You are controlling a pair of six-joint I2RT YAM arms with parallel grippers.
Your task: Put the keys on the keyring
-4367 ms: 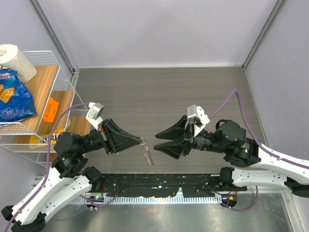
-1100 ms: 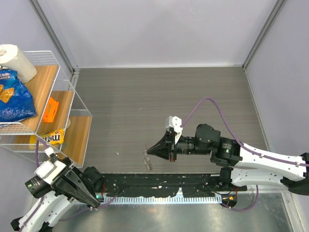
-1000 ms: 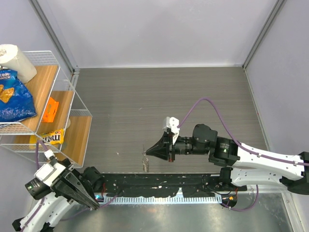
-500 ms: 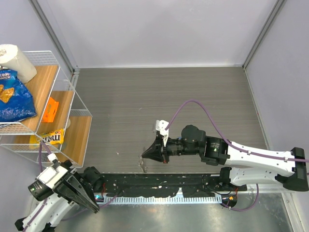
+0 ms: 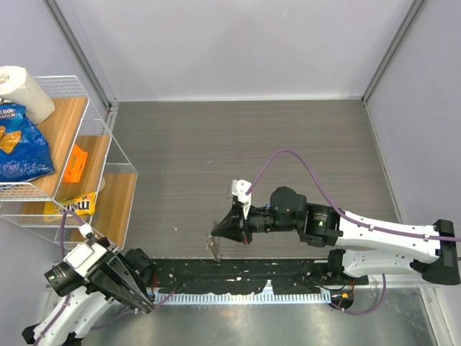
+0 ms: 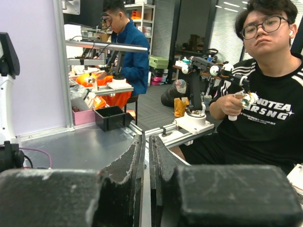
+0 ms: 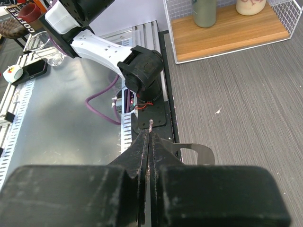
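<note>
At the near left corner the left gripper (image 6: 147,142) is held high beside its arm's base, off the tabletop, its camera facing away from the work. Its two fingers lie almost together, with only a thin slit between them and nothing in it.

Just beyond the base rail, near the table's front edge, the right arm reaches across to the left. The right gripper (image 5: 214,231) is clamped tight at the tips. A thin sliver of metal (image 7: 150,124) pokes out between the fingertips, and this is part of the keyring (image 5: 214,247), which hangs just below the tips over the near strip of the table. From the right wrist camera a flat grey looped piece (image 7: 198,152) shows beside the right-hand finger (it appears to be the strap end of the keyring). The view is too small to tell whether any keys hang from the ring.

Farther out lies the dark wood-grain tabletop (image 5: 288,144). Along its left side stands a white wire rack with wooden shelves (image 5: 66,126). It carries a yellow M&M's bag (image 5: 72,205) nearest, then an orange packet (image 5: 75,164), a blue chip bag (image 5: 20,144), and a paper towel roll (image 5: 25,90) at the far end.
</note>
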